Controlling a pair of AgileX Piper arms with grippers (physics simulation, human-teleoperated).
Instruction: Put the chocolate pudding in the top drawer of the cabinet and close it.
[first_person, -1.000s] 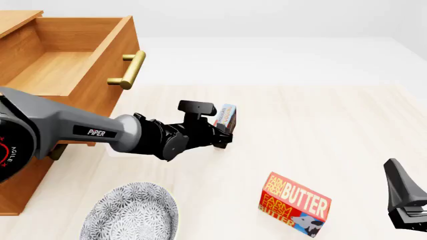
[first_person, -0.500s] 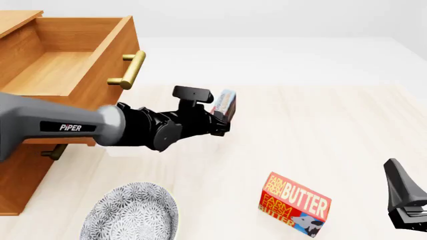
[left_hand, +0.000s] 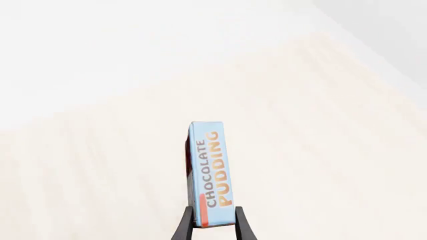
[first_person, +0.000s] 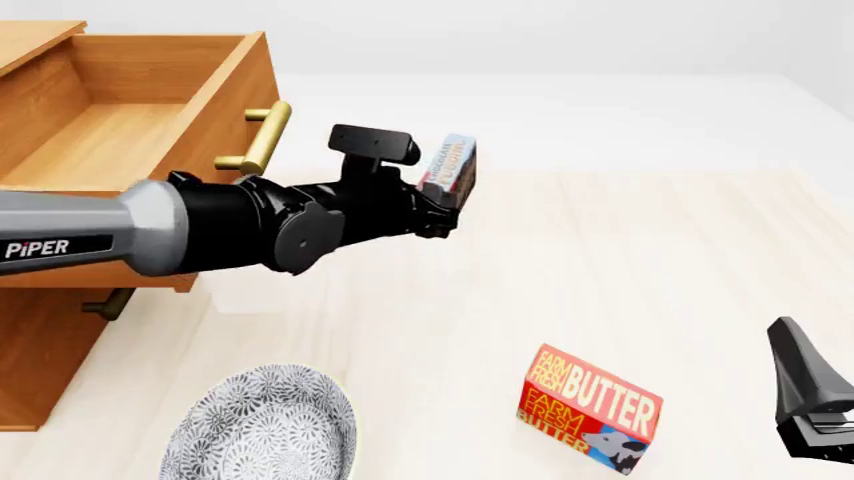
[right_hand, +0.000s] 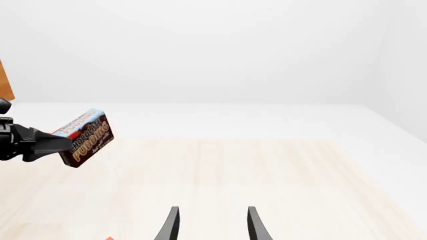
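We see the top drawer (first_person: 134, 130) of the cabinet (first_person: 40, 330) pulled open. Our left hand (first_person: 447, 205) is clamped on the chocolate pudding (first_person: 451, 166), held above the table (first_person: 641, 250), right of the drawer. Right hand (right_hand: 210, 225): fingers apart, holding nothing.

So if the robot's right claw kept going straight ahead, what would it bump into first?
Probably nothing: ahead of the open right gripper lies only bare pale wooden table. The small blue-and-brown chocolate pudding box is held up well off to one side of that line.

Grey left arm (first_person: 80, 240) marked "PIPER", black wrist, black tool (first_person: 434, 215).
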